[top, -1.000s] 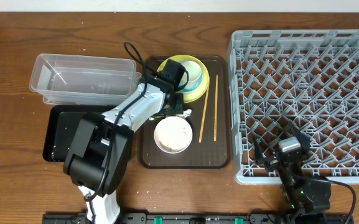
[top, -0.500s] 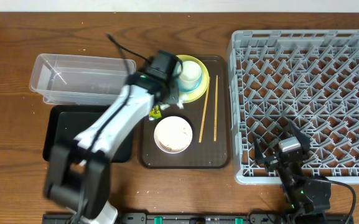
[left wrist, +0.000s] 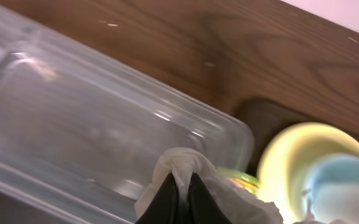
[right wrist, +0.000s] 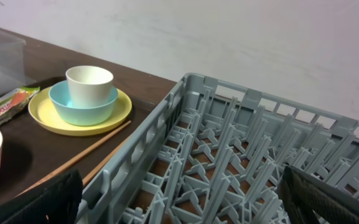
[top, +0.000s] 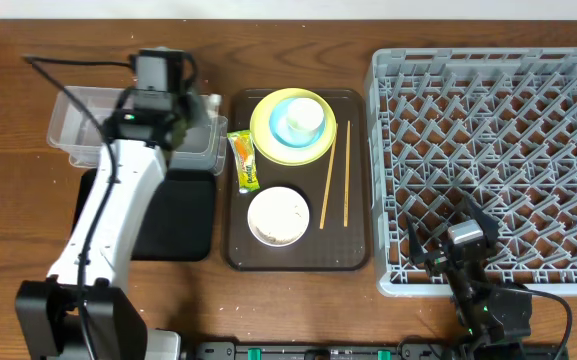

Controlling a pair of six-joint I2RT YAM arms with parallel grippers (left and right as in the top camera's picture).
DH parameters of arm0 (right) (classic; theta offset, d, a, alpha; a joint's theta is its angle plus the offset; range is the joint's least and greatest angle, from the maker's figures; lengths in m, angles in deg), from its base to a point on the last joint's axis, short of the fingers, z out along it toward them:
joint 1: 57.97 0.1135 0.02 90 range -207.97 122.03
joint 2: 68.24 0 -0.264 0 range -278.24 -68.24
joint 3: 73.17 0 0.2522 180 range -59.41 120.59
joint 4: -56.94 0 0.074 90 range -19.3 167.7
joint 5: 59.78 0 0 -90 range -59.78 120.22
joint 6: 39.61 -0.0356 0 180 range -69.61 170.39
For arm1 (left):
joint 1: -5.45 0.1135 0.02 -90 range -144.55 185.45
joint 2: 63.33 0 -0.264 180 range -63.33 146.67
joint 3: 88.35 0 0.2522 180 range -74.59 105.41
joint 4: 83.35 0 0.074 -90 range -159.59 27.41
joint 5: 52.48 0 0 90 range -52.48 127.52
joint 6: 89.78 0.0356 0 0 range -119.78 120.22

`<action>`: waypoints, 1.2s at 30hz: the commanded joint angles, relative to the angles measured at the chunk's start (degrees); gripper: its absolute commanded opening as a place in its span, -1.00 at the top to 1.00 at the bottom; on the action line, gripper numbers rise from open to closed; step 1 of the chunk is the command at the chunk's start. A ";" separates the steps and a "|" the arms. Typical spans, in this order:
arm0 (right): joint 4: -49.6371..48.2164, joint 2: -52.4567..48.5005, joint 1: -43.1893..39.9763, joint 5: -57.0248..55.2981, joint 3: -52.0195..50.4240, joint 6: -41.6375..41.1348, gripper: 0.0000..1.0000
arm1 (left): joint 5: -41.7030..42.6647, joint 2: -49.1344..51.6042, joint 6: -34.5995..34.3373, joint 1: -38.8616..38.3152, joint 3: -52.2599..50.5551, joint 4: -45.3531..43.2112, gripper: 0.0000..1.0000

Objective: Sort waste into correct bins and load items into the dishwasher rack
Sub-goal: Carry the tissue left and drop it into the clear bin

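The left gripper [left wrist: 180,186] has left the brown tray [top: 298,255] and now hangs over the right end of the clear tub [top: 88,125], jaws pinched on the crumpled white scrap [left wrist: 188,163]. With the arm gone, the snack wrapper [top: 245,162] lies in full view on the tray, just left of the yellow plate [top: 264,140]. The right gripper [right wrist: 180,177] remains spread wide at the near edge of the dishwasher rack [top: 488,120], holding nothing.
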 commanded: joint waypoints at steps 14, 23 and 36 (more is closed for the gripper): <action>0.24 0.07 0.42 0.04 -0.09 0.55 -0.99 | -0.94 10.62 2.80 7.65 0.76 -3.58 -0.10; 0.24 0.07 0.42 0.04 -0.09 0.55 -0.99 | 4.72 2.29 3.04 6.60 0.79 -1.68 -0.13; 0.24 0.07 0.42 0.04 -0.09 0.55 -0.98 | 7.54 -4.81 -0.98 -8.04 -0.46 20.20 0.42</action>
